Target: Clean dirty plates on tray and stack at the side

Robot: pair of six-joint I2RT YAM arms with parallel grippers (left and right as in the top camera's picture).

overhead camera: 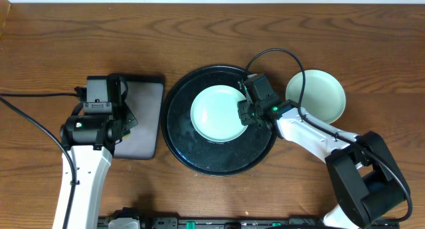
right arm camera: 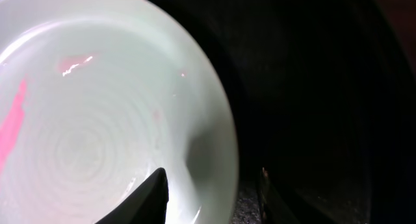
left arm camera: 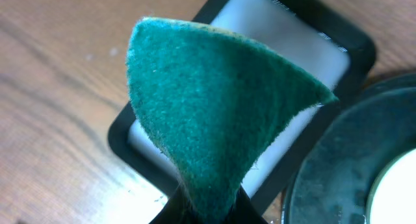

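Hiding the left jaws, the pinched green sponge point(left arm camera: 214, 113) covers the middle of that wrist's view.

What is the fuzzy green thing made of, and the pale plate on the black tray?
The green sponge looks like a fibrous scouring pad: matte, fuzzy, and bent where it is pinched. The pale plate looks like glazed ceramic or smooth plastic, glossy with bright glints and faint rings; I cannot tell which.

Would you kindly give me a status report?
Left gripper shut on green sponge. Right gripper open astride smeared mint plate rim, on round black tray. Nothing blocking.
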